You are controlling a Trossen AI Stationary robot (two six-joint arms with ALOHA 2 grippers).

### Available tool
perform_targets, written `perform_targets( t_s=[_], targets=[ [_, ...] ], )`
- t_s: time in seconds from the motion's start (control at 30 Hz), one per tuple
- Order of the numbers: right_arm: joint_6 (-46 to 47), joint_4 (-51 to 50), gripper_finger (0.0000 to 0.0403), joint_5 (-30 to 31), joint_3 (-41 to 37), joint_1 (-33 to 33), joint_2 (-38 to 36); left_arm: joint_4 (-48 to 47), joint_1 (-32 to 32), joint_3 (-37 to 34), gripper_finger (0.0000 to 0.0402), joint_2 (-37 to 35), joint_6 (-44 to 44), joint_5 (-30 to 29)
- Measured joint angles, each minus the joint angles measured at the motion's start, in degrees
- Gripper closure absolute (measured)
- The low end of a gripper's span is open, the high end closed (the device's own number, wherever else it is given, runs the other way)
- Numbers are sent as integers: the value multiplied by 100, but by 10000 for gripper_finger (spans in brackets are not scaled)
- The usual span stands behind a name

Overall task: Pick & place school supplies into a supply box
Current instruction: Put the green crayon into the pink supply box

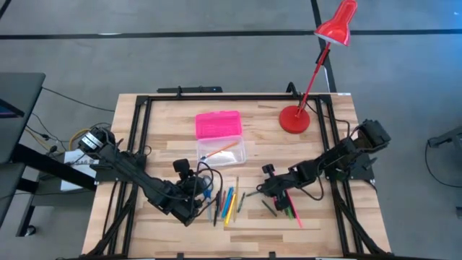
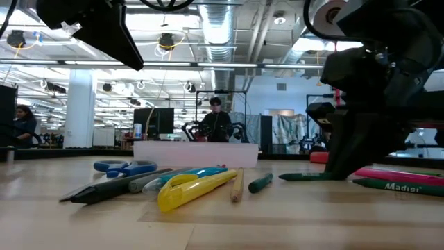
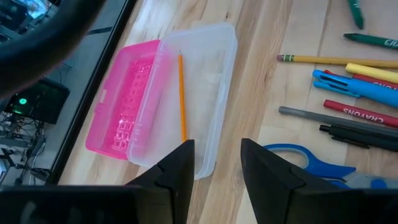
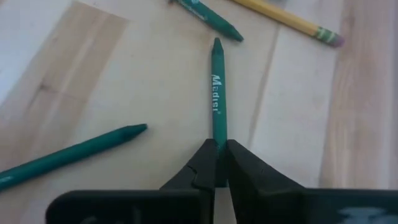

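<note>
The supply box lies open at the table's middle: pink lid [image 1: 217, 124], clear base [image 1: 221, 152] with an orange pencil [image 3: 181, 93] inside. Pens, pencils and crayons [image 1: 225, 202] lie side by side near the front, with blue-handled scissors [image 3: 298, 155] beside them. My left gripper [image 3: 217, 165] is open and empty above the table, just in front of the clear base [image 3: 205, 81] and left of the scissors. My right gripper [image 4: 217, 158] is down at the table right of the supplies, shut on a green crayon [image 4: 217, 93]. More green crayons [image 4: 74, 152] and a pink marker [image 1: 294, 213] lie around it. My right gripper pinches the green crayon's near end [image 4: 218, 138] between its two fingertips. The fingers slant down from the table's right side and lie along the crayon, which points away from them. The crayon lies flat on the table [image 2: 305, 177].
A red desk lamp stands at the back right, its round base [image 1: 294, 119] on the table. A yellow pencil [image 4: 292, 18] and another green crayon [image 4: 205, 14] lie beyond the held crayon. A black frame [image 1: 137, 144] runs along the table's edges.
</note>
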Motion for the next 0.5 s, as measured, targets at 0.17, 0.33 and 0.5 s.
perform_targets(
  t_s=[0.17,0.33,0.5],
  targets=[
    [9,-630,398,-20,267,-109,-1,-6,-7,0,276,2,-44,165],
    [196,-2171,390,-15,939,-243,22,-49,-7,0,276,2,-88,233],
    [196,-3243,399,-4,1440,-367,50,-84,-9,4,276,29,-227,232]
  ],
)
